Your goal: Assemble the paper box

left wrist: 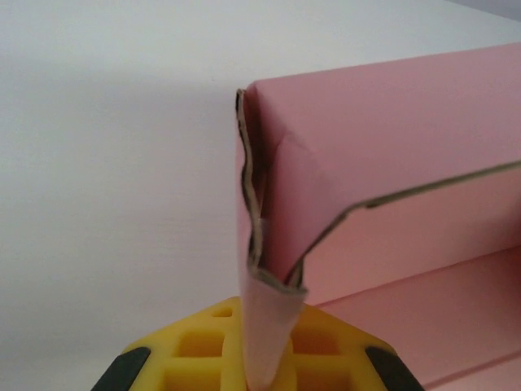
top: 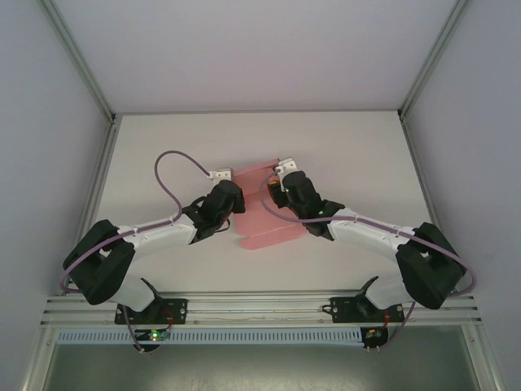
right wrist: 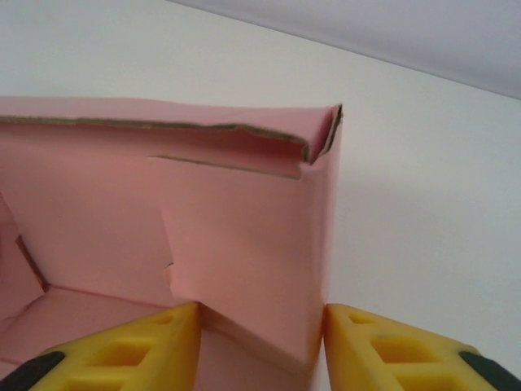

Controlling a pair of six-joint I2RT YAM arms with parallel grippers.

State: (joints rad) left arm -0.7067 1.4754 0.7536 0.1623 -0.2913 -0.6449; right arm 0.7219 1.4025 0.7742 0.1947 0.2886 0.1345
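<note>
Worktop (top: 163,155): white, walled on three sides. Pink box (top: 262,221) mid-worktop between the two arms, half folded: base flat, raised wall (left wrist: 391,122) standing along the far side. Long axis of that wall running left-right, one claw at each end. Left claw (left wrist: 262,350) clenched on the wall's left end, thin card flap pinched between the yellow pads (left wrist: 195,346). Right claw (right wrist: 260,326) straddling the right-end corner, pads wide apart either side of the folded card and still closing; not yet squeezing. Box lying right of the left claw and left of the right claw, both equally close. Top edge ragged, inner layer not tucked flat. Likely next move on the right side: press the fold home along the wall axis, left end as anchor. Risk: thin card buckling.
</note>
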